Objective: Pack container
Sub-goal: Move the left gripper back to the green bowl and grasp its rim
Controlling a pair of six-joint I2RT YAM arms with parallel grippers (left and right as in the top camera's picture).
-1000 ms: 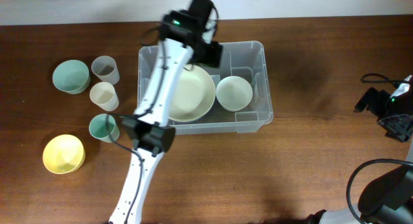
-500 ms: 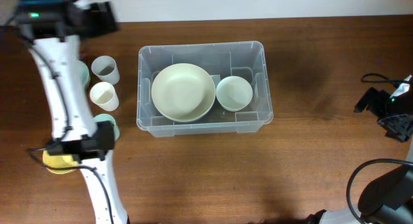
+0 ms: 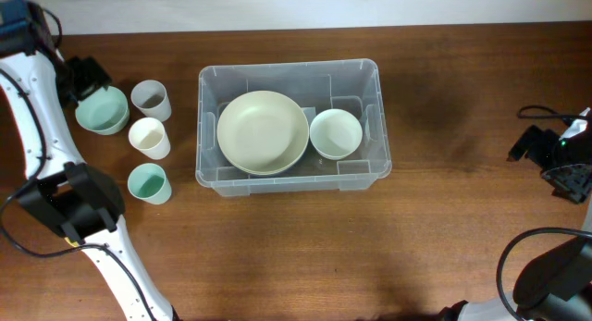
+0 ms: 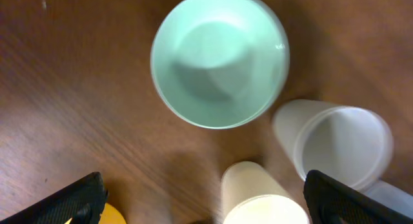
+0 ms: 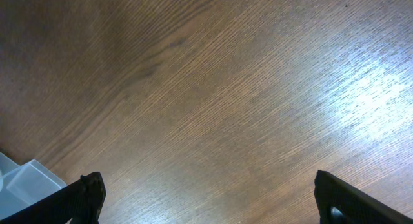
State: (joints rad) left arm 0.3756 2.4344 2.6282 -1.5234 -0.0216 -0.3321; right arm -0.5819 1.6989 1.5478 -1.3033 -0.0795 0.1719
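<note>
Container sits at the middle of the tabletop, open side up, with a large cream bowl and a small white bowl side by side inside it.

Change noted: a second ago the left arm was reaching over the container at the large bowl. It has since swung clear to the far left. The left gripper now hangs above the mint bowl, with its fingers spread wide and nothing between them. Both bowls in the container are unmoved.

Judgement: the large bowl counts as packed, and the mint bowl is the likely next pick.

Still outside, left of the container:
- clear cup
- cream cup
- mint cup

The right gripper is parked well apart at the right edge, fingers wide and empty, over bare tabletop.

Limits of view:
- The yellow bowl shows only as a sliver in the left wrist view. From overhead, the left arm covers it.
- Contact between the left gripper and the mint bowl cannot be judged.
- The cream cup is cut off at the bottom edge of the left wrist view.
</note>
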